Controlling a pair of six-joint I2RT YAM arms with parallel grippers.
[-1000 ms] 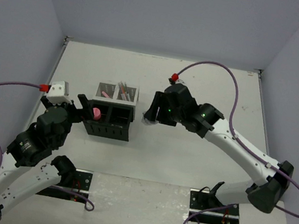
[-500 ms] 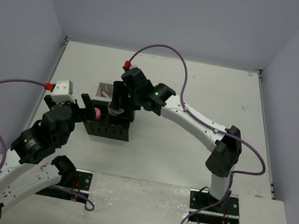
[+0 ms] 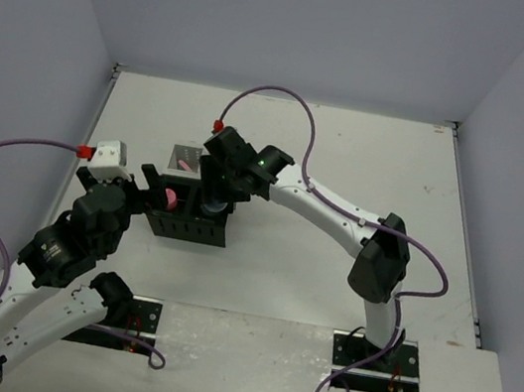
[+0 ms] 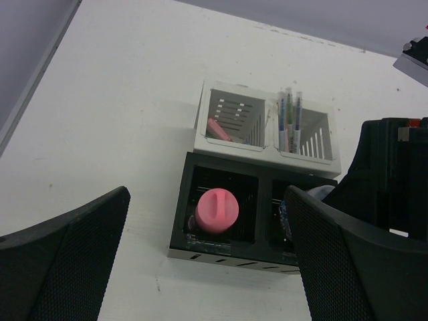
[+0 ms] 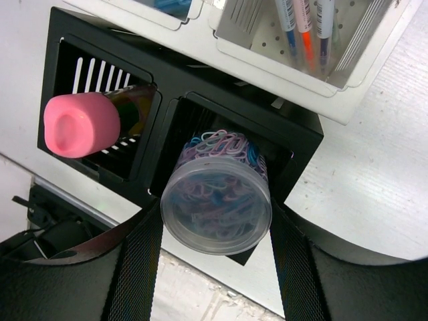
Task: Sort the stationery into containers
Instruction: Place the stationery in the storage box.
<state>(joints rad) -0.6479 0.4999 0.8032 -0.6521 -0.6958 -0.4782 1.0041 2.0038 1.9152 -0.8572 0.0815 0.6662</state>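
Observation:
The containers stand left of centre: two black compartments in front, two white ones behind. My right gripper is shut on a round clear tub of coloured paper clips, which it holds tilted at the mouth of the right black compartment. In the left black compartment stands a pink-capped bottle. Several pens stand in the right white compartment, and a pink piece lies in the left one. My left gripper hangs open just left of the organiser, holding nothing.
My right arm reaches across the table from the right base to the organiser. Purple cables loop over both arms. Grey walls close the table on the left, back and right.
My right arm has swung left with the tub, from beside the organiser to over its right black compartment, and come down a little. The left arm has hardly moved.

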